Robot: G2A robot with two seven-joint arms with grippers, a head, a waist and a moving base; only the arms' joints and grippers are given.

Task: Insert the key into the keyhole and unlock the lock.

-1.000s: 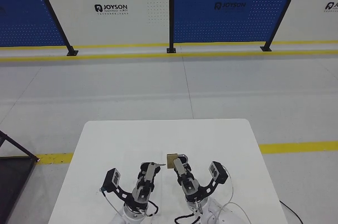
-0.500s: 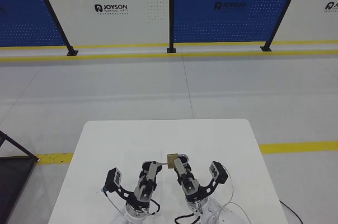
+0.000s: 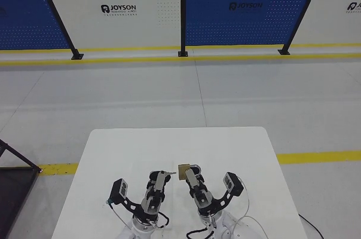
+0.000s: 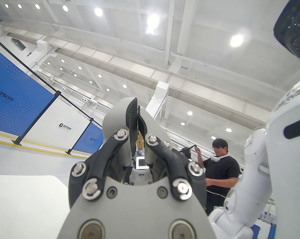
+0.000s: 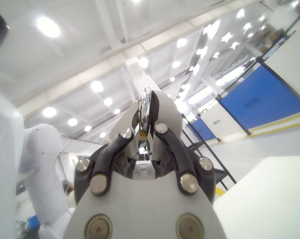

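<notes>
Clamping the lock [image 5: 144, 120] in right gripper [image 5: 148, 100], left gripper [image 4: 137, 107] pinching key [image 4: 140, 139] just beside it

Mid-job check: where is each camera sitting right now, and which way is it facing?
Top view: above the arms, looking down at the white table; both arms show, with the left claw and right claw close together.
Left wrist view: behind the left claw, tilted up at the ceiling; its fingers pinch the key.
Right wrist view: behind the right claw, also tilted up at the ceiling; it grips the padlock.
Shared: the top view and each wrist view both show that arm's claw.
</notes>
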